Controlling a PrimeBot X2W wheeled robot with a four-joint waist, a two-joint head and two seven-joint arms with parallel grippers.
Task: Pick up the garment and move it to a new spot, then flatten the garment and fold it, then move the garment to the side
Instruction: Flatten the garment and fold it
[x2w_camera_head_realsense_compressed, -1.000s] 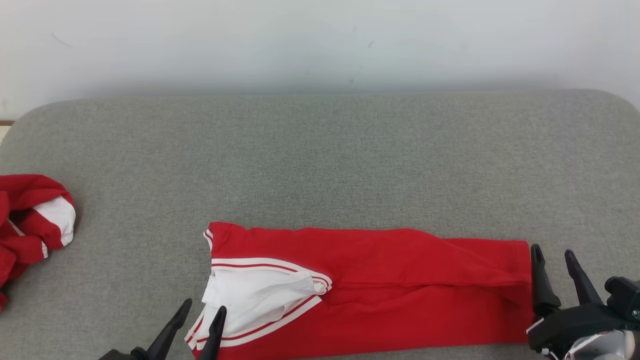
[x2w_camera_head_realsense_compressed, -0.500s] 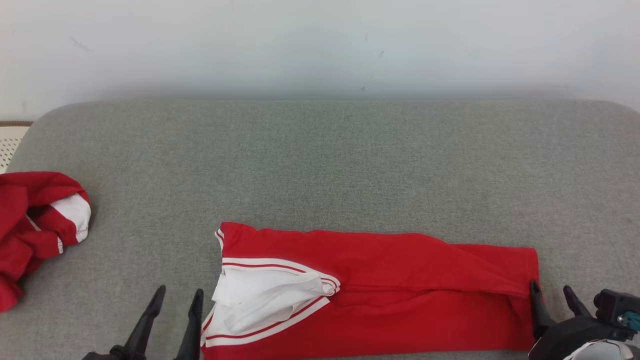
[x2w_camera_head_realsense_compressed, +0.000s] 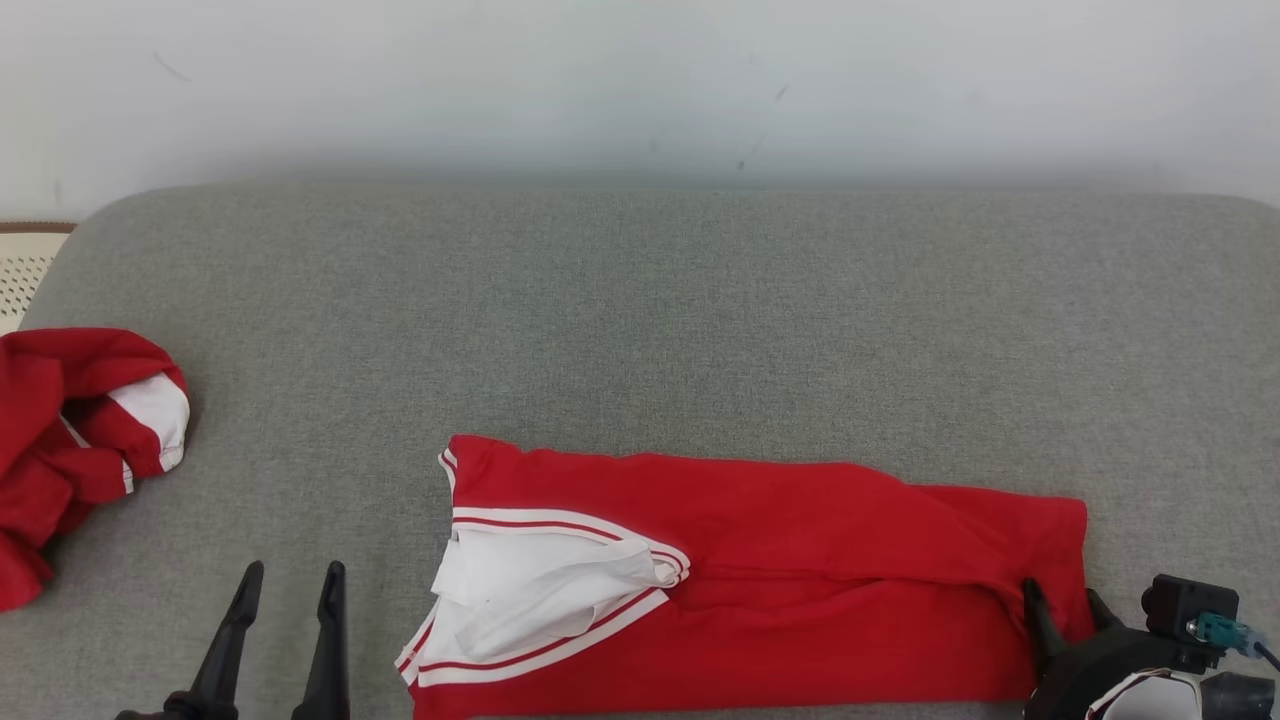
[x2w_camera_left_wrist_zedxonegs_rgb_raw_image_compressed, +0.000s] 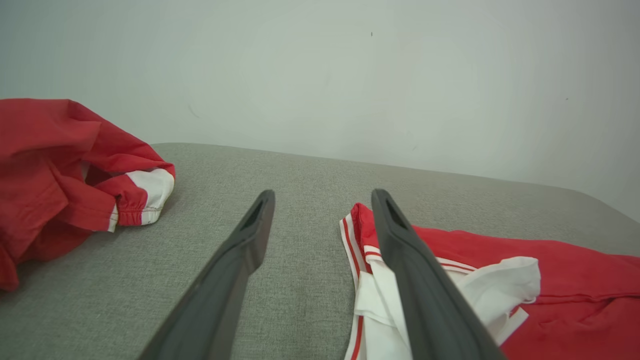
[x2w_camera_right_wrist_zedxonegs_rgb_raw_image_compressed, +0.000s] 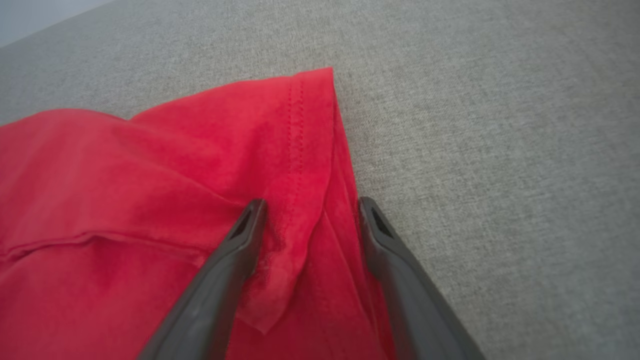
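Note:
A red garment (x2w_camera_head_realsense_compressed: 800, 560) with a white-trimmed collar lies folded into a long strip on the grey cushion (x2w_camera_head_realsense_compressed: 640, 320), near its front edge. My left gripper (x2w_camera_head_realsense_compressed: 293, 570) is open above bare cushion, a little left of the collar end. In the left wrist view the left gripper (x2w_camera_left_wrist_zedxonegs_rgb_raw_image_compressed: 323, 196) has its right finger in front of the garment's (x2w_camera_left_wrist_zedxonegs_rgb_raw_image_compressed: 575, 280) collar edge. My right gripper (x2w_camera_head_realsense_compressed: 1060, 592) is open at the strip's right end. In the right wrist view the right gripper (x2w_camera_right_wrist_zedxonegs_rgb_raw_image_compressed: 312, 202) straddles the stitched hem of the garment (x2w_camera_right_wrist_zedxonegs_rgb_raw_image_compressed: 150, 175) without closing on it.
A second red and white garment (x2w_camera_head_realsense_compressed: 70, 440) lies crumpled at the cushion's left edge, also in the left wrist view (x2w_camera_left_wrist_zedxonegs_rgb_raw_image_compressed: 60, 165). A pale wall (x2w_camera_head_realsense_compressed: 640, 80) runs behind the cushion. A cream perforated surface (x2w_camera_head_realsense_compressed: 20, 275) sits past the far left corner.
The head camera has shifted. My left gripper has moved left, off the collar end to above bare cushion. My right gripper has drawn back and left, from beside the hem to over it.

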